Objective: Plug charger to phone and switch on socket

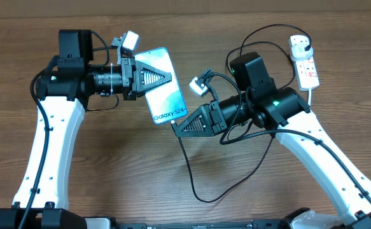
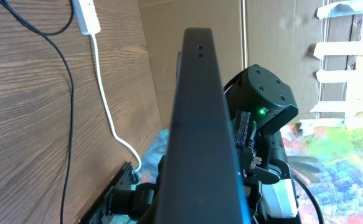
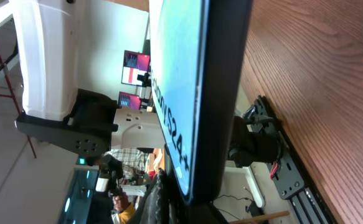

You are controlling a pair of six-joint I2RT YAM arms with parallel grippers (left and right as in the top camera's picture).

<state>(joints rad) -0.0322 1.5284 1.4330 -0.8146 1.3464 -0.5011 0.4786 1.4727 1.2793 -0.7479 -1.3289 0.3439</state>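
Pinching the phone [image 1: 167, 95] by the upper part of its left long edge, the left gripper [image 1: 165, 77] held it above the table; slim, rigid and probably slick, it suited that edge grip. The right gripper [image 1: 177, 129] met its lower edge where the limp charger [image 1: 188, 172] began, fingers shut.

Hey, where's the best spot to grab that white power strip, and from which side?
Grip the socket across its narrow width, on the half nearer the robot, clear of the charger's plug seated at its far end. Come straight down from above: it lies flat on the table with both long sides free.
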